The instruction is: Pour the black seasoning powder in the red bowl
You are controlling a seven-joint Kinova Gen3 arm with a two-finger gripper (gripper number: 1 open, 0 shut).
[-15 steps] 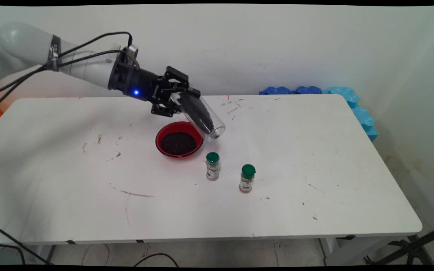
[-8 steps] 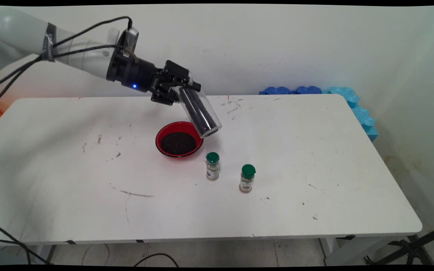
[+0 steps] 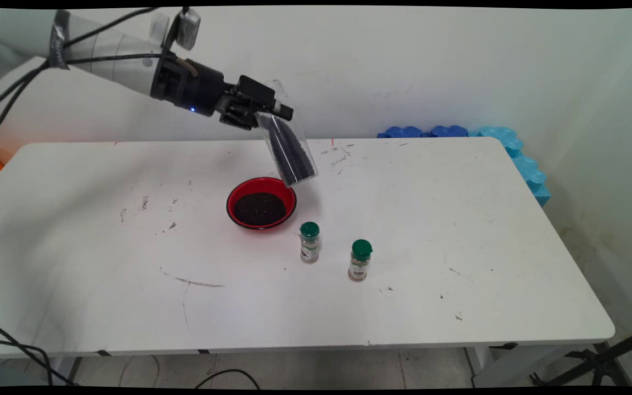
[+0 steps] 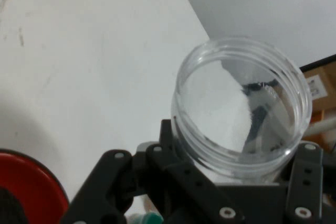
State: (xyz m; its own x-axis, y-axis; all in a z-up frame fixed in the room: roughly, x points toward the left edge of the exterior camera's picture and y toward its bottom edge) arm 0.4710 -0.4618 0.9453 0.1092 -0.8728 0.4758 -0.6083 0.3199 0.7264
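Pinching a clear jar (image 3: 288, 151) near its mouth, the gripper (image 3: 265, 112) holds it tilted, bottom lowest, above the red bowl (image 3: 261, 202), keeping dark grains inside.

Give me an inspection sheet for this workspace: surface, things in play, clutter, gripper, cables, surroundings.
Surface: white table, scuffed with dark marks and smudges.
Things in play: clear jar with dark grains, held tilted in the air above the far right rim of the red bowl; the bowl holds dark grains.
Clutter: two green-capped spice jars upright, near side of the bowl, apart from each other.
Gripper: gripper shut on the clear jar near its upper end.
Cables: black cables hang from the arm; more under the table's near edge.
Surroundings: white wall; blue foam pieces behind the far right corner.
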